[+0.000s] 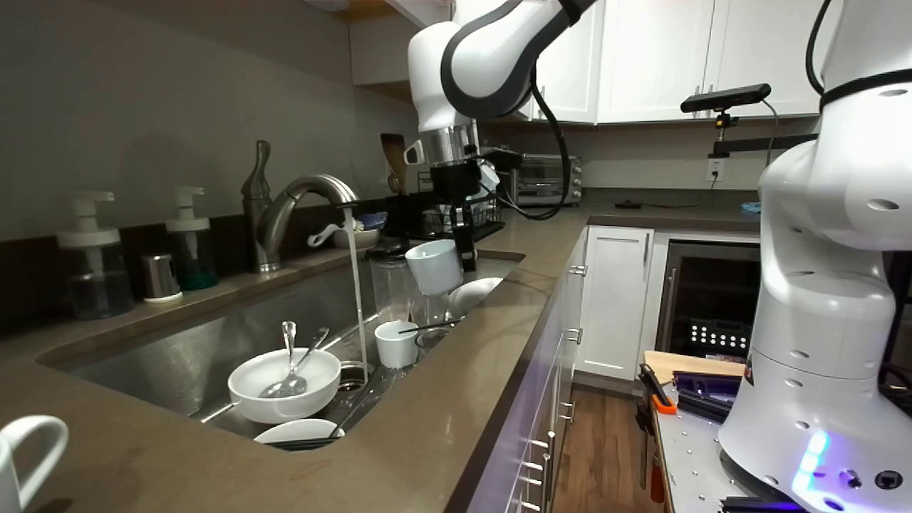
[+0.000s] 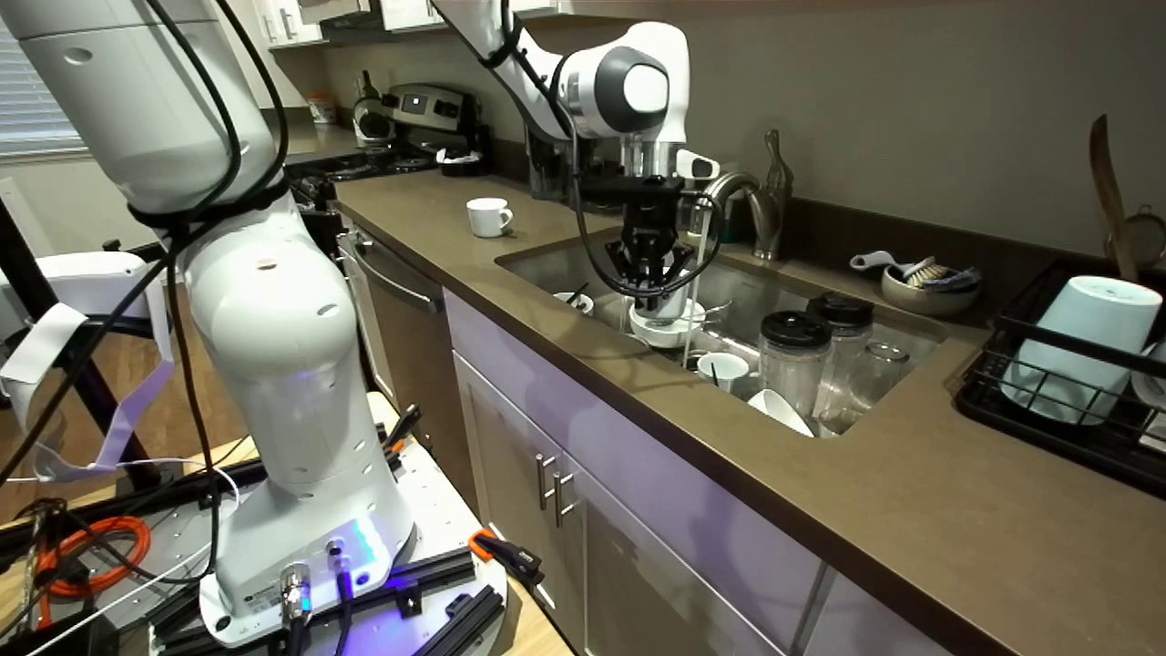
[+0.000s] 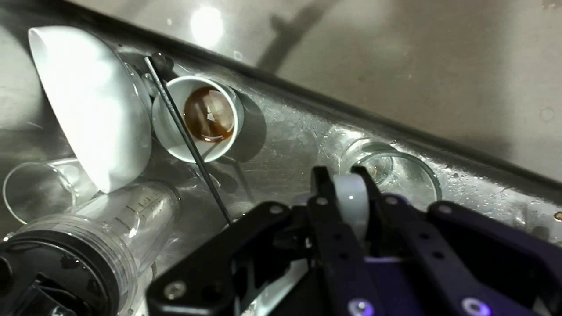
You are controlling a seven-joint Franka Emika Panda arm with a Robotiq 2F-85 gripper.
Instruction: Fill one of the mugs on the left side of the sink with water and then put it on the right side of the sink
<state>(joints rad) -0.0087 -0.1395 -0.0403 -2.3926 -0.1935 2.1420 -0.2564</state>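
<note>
Mug (image 1: 436, 271), wht & glossy, hangs over the sink (image 1: 178, 356) w/ the pincer (image 3: 344, 175) clamped on it. Water (image 1: 356, 274) runs from the faucet (image 1: 269, 239) near the mug but apart from it; in the sink below sit a bowl (image 1: 285, 410) w/ spoons (image 1: 292, 385), jars (image 2: 792, 374) w/ blk lids (image 2: 794, 330) & a cup (image 3: 171, 136) w/ brown liquid (image 3: 215, 112). 2nd mug (image 2: 485, 219) stands on the counter (image 2: 911, 510), well apart.

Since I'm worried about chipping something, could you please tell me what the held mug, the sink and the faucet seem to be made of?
Held mug: probably glazed white ceramic, from the highlight on its handle in the wrist view; hard plastic is possible.
Sink: likely satin stainless steel, given its grey surface with blurred reflections.
Faucet: seemingly brushed metal, from its soft grey highlights.
</note>
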